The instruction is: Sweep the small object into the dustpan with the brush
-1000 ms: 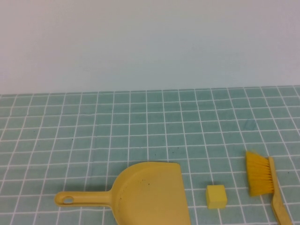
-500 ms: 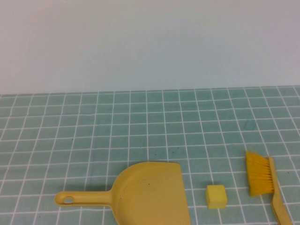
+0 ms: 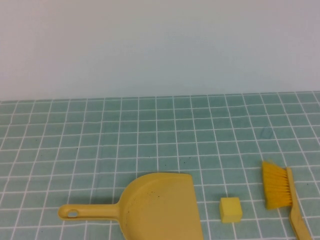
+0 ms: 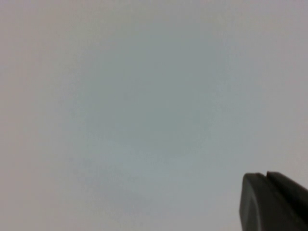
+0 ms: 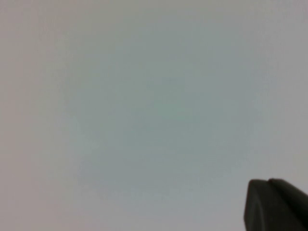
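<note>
left gripper (image 4: 269, 202) and right gripper (image 5: 274, 204) are both sitting pressed together, holding nothing, each facing a blank pale wall and absent from the high view. on the green tiled table (image 3: 100, 140), the small object (image 3: 231, 209) is lying between the dustpan (image 3: 160, 205) and the brush (image 3: 277, 186), touching neither. it is looking light and soft, likely to tumble. the brush's stiff handle (image 3: 297, 220) is offering the best hold.
</note>
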Robot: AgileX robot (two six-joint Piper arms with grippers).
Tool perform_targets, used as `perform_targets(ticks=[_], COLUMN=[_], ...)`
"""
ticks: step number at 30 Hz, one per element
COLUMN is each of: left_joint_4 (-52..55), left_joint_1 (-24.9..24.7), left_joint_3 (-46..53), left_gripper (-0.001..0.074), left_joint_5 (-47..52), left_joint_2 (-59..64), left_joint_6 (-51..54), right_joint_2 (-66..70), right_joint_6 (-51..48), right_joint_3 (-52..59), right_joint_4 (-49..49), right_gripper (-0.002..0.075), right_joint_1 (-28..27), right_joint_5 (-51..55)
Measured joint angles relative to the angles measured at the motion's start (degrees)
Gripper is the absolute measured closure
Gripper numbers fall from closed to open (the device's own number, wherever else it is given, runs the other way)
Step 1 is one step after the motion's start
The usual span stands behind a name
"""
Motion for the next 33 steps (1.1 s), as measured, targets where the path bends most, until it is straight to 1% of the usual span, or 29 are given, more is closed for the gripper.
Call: perform_targets(ticks=[5,7,9,12,15,17,20,31,32,33], left_joint_4=[4.7,5.5,6.8,7.5,7.5,7.5,7.9,8.7,8.2,4.9], left_joint_1=[-1.0,-1.0,-1.0,-1.0,-1.0,-1.0,-1.0,-1.1,-1.1,-1.1], left_joint_3=[0.0,0.0,0.0,0.0,0.0,0.0,0.0,0.0,0.0,0.0], left_gripper=[0.0735,0.0735,0.0735,0.0735,0.0735,0.0735,0.0735,0.0735,0.0735,0.0735], left_joint_5=[-2.2,-2.5,-2.5,-2.4,-2.2,-2.8,-3.1,-3.4,-3.5,-3.6], left_joint_2=[1.7,1.8,1.8,2.1,2.1,2.1,2.1,2.1,2.3,2.5], left_joint_6=[0.0,0.0,0.0,0.0,0.0,0.0,0.0,0.1,0.4,2.2], right_joint_2=[0.2,0.2,0.2,0.3,1.3,2.1,3.2,6.0,6.3,6.6], right_joint_6=[-2.7,-0.4,4.9,10.8,12.6,13.1,13.4,13.4,13.4,13.4], right_joint_3=[1.0,1.6,2.5,4.5,7.2,9.1,11.5,19.7,20.5,21.3], right_joint_4=[-0.4,1.5,7.8,19.9,28.6,31.2,32.8,33.6,33.6,33.6], right_gripper=[0.0727,0.0727,0.0727,0.0727,0.0727,0.0727,0.0727,0.0727,0.0727,0.0727], right_joint_1=[0.0,0.0,0.0,0.0,0.0,0.0,0.0,0.0,0.0,0.0], right_joint_5=[4.2,5.7,7.8,8.7,4.0,-0.3,-3.3,-3.7,-3.7,-3.7])
